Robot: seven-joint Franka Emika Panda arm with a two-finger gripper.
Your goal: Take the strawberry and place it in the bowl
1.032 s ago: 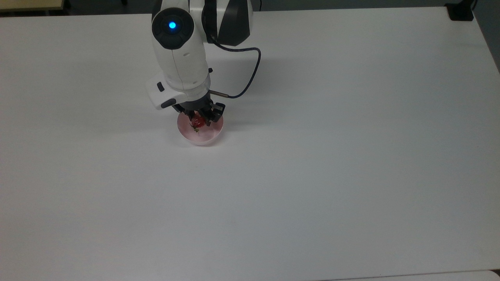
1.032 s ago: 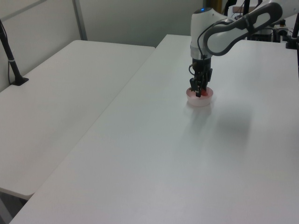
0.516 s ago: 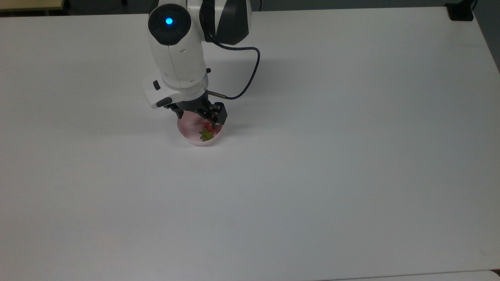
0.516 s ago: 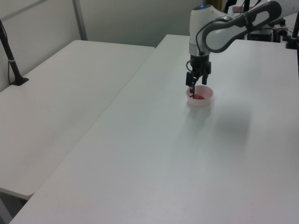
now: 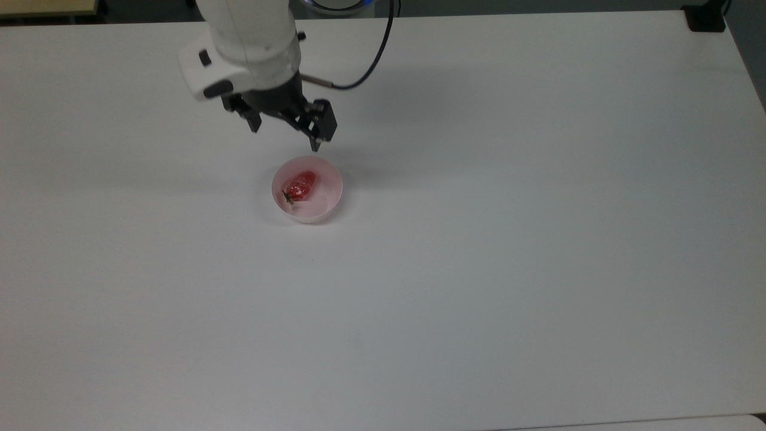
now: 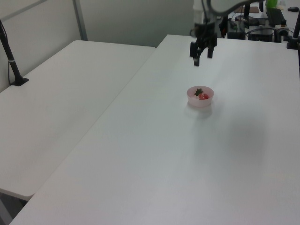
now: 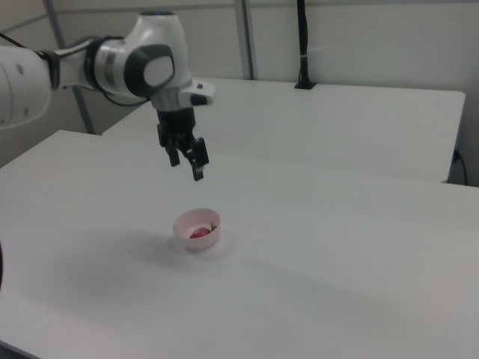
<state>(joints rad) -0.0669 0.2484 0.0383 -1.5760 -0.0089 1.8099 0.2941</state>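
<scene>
Although the arm is well up in the upper left of the top view, you can count the placing as done: the strawberry [image 5: 300, 185] lies inside the bowl [image 5: 328, 202], on its side, with its green cap toward the lower left of the bowl as the top view shows it. In the left view the strawberry [image 6: 202, 95] sits just right of the bowl's centre, cap up and to the left, and the bowl [image 6: 192, 101] stands a little above the middle of the frame on the white table [image 5: 538, 239]. In the right view you see the same thing left of centre: red fruit down inside the pink walls.

Your gripper [image 5: 286, 124] hangs above and apart from the bowl, touching nothing. Its two fingers stand spread wide with only air between them, so it has hold of nothing. The right view shows the gripper [image 7: 188, 157] clear above the bowl [image 7: 184, 223].

Judging by this, nothing is left of the task itself; at most you may want to park the arm.
</scene>
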